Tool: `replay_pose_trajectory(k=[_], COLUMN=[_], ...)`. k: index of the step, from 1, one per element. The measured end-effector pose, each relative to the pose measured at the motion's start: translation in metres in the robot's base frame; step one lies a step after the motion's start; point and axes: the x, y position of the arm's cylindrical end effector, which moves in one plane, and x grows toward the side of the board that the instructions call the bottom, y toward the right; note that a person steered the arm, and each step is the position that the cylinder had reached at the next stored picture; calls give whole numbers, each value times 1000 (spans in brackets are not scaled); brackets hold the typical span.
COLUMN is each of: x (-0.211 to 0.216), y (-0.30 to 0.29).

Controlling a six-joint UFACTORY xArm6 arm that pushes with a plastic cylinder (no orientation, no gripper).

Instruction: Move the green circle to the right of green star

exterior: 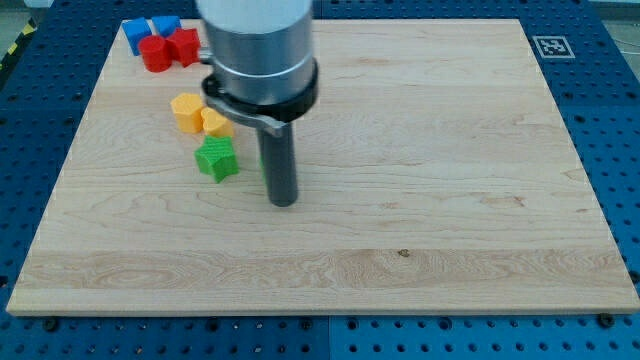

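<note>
The green star (pixel 216 159) lies on the wooden board (pixel 450 200), left of centre. My tip (pixel 284 203) rests on the board just to the right of the star and slightly below it, not touching it. A thin green sliver (pixel 264 166) shows at the rod's left edge. It may be the green circle, which the rod otherwise hides. The arm's large grey body covers the board above the rod.
Two orange blocks (pixel 186 110) (pixel 215 123) sit just above the green star. Two red blocks (pixel 155 53) (pixel 184 46) and two blue blocks (pixel 134 33) (pixel 165 25) cluster at the board's top left corner. A black-and-white marker (pixel 549 46) is at the top right corner.
</note>
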Motion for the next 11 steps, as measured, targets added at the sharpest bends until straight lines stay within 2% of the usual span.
replay_pose_trajectory(k=[2, 4, 6, 8, 10, 11], x=[8, 19, -17, -28, -59, -48], y=[18, -13, -36, -72, -61, -31])
